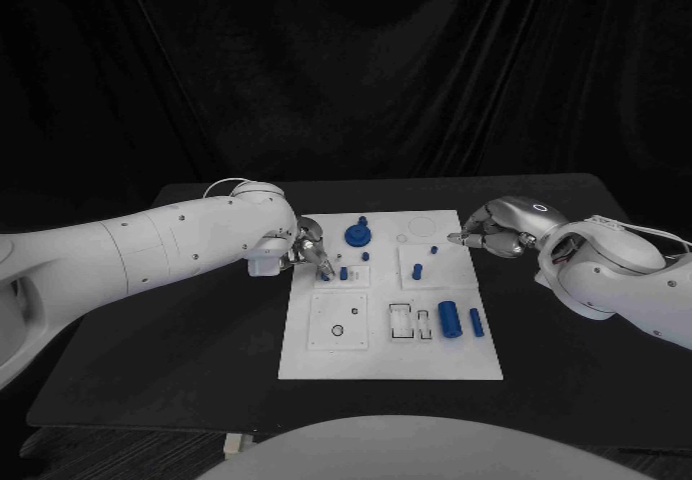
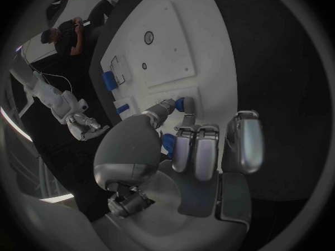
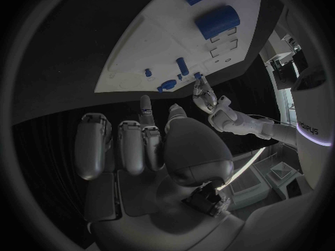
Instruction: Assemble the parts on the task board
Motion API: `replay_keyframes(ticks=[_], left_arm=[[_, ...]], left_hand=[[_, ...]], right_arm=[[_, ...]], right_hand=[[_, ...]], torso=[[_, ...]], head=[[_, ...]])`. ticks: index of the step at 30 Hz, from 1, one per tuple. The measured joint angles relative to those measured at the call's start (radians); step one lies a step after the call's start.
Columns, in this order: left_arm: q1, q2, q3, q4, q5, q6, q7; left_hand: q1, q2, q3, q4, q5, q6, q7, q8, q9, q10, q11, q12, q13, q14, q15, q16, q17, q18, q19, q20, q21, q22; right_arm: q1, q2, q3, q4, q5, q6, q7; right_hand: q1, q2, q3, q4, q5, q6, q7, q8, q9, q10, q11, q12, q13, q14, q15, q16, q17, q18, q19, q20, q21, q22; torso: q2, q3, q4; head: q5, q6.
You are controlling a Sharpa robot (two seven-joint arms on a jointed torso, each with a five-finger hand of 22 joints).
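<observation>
Hands (image 1: 307,248) (image 1: 490,232) flank task board (image 1: 325,360) far corners, near edge open.

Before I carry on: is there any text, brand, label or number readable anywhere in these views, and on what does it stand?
"sharpa": my best reading of dark letters on a white machine at the rim of the right wrist view; the letters are upside down, so I am not sure.
Task board: dark outlines and rings, no letters or numbers that can be read.
Blue parts: no markings visible.
Left robot hand and right robot hand: no readable markings.
</observation>
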Motion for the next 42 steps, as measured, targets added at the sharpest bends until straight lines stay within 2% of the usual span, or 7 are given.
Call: replay_keyframes(ticks=[6, 15, 25, 31, 38, 40, 42], left_arm=[[-0.001, 0.0, 0.0, 0.0, 0.0, 0.0, -0.003], [-0.002, 0.0, 0.0, -0.001, 0.0, 0.0, -0.008], [-0.002, -0.001, 0.001, -0.004, 0.001, 0.0, -0.014], [-0.003, -0.005, 0.001, -0.002, 0.001, -0.007, -0.013], [-0.004, -0.016, 0.0, 0.003, 0.001, -0.027, -0.005], [-0.005, -0.022, 0.0, 0.008, 0.001, -0.038, 0.0], [-0.006, -0.031, -0.001, 0.016, 0.0, -0.056, 0.008]], left_hand=[[-0.012, -0.004, -0.04, 0.032, -0.012, 0.004, 0.004, -0.013, -0.019, 0.0, 0.007, 0.0, 0.0, -0.004, 0.004, 0.0, 0.0, 0.0, -0.001, -0.001, -0.004, 0.0], [-0.063, -0.003, -0.133, 0.11, -0.096, 0.013, 0.012, -0.03, -0.044, 0.001, 0.013, 0.0, 0.0, -0.003, 0.01, 0.0, 0.0, 0.0, -0.005, 0.002, -0.008, 0.0], [-0.085, 0.018, -0.185, 0.162, -0.107, 0.009, 0.016, -0.038, -0.054, 0.003, 0.017, 0.0, 0.0, 0.0, 0.014, 0.0, 0.0, 0.0, -0.009, 0.006, -0.012, 0.0], [-0.098, 0.02, -0.214, 0.191, -0.108, 0.009, 0.016, -0.038, -0.053, 0.003, 0.017, 0.0, 0.0, 0.0, 0.014, 0.0, 0.0, 0.0, -0.009, 0.006, -0.012, 0.0], [-0.098, 0.02, -0.23, 0.207, -0.108, 0.009, 0.016, -0.038, -0.045, 0.003, 0.017, 0.0, 0.0, 0.0, 0.014, 0.0, 0.0, 0.0, -0.009, 0.006, -0.012, 0.0], [-0.098, 0.02, -0.248, 0.225, -0.107, 0.005, 0.019, -0.024, -0.035, 0.003, 0.017, 0.0, 0.0, 0.0, 0.014, 0.0, 0.0, 0.0, -0.009, 0.006, -0.012, 0.0], [-0.098, 0.02, -0.271, 0.248, -0.088, 0.005, 0.019, -0.002, -0.015, 0.003, 0.017, 0.0, 0.0, 0.0, 0.014, 0.0, 0.0, 0.0, -0.008, 0.006, -0.012, 0.0]], right_arm=[[0.0, 0.0, 0.0, 0.0, 0.0, 0.001, 0.0], [-0.002, 0.0, 0.0, 0.0, 0.0, 0.001, 0.0], [-0.004, 0.0, 0.0, 0.0, 0.0, 0.002, 0.0], [-0.005, 0.0, 0.0, -0.001, 0.0, 0.003, 0.0], [-0.005, 0.0, 0.0, -0.001, 0.0, 0.003, 0.0], [-0.005, 0.0, 0.0, -0.001, 0.0, 0.004, 0.0], [-0.005, -0.001, 0.0, -0.001, 0.0, 0.004, 0.0]], right_hand=[[0.0, 0.0, 0.0, 0.0, 0.0, 0.0, 0.0, 0.0, 0.0, 0.0, 0.0, 0.0, 0.0, 0.0, 0.0, 0.0, 0.0, 0.0, 0.0, 0.0, 0.0, 0.0], [0.0, 0.0, 0.0, 0.0, 0.0, 0.0, 0.0, 0.0, 0.0, 0.0, 0.0, 0.0, 0.0, 0.0, 0.0, 0.0, 0.0, 0.0, 0.0, 0.0, -0.004, 0.0], [0.0, 0.0, 0.0, 0.0, 0.0, 0.0, 0.0, 0.0, 0.0, 0.0, 0.0, 0.0, 0.0, 0.0, 0.0, 0.0, -0.001, 0.0, 0.0, 0.0, -0.004, 0.0], [0.0, 0.0, 0.0, 0.0, 0.0, 0.0, 0.0, 0.0, 0.001, 0.0, 0.0, 0.0, 0.0, 0.0, 0.0, 0.0, -0.001, 0.0, 0.0, 0.0, -0.004, 0.0], [0.0, 0.0, 0.0, 0.0, 0.0, 0.0, 0.0, 0.0, 0.001, 0.0, 0.0, 0.0, 0.0, 0.0, 0.0, 0.0, -0.001, 0.0, 0.0, 0.0, -0.004, 0.001], [0.0, 0.0, 0.0, 0.0, 0.0, 0.0, 0.0, 0.0, 0.001, 0.0, 0.0, 0.0, 0.0, 0.0, 0.0, 0.0, -0.001, 0.0, 0.0, 0.0, -0.004, 0.001], [0.0, 0.0, 0.0, 0.0, 0.0, 0.0, 0.0, 0.0, 0.001, 0.0, 0.0, 0.0, 0.0, 0.0, 0.0, 0.0, -0.001, 0.0, 0.0, 0.0, -0.004, 0.001]], torso=[[0.0, 0.0, 0.0005], [0.0, -0.0002, 0.0008], [-0.001, -0.0002, 0.0002], [-0.001, 0.0, 0.0001], [0.0, 0.0, 0.0001], [0.0, 0.0001, 0.0001], [0.0, 0.0001, 0.0001]], head=[[0.0, 0.0], [0.0, 0.0], [-0.001, 0.0], [0.001, 0.0], [-0.001, 0.0], [-0.001, 0.0], [-0.002, 0.0]])
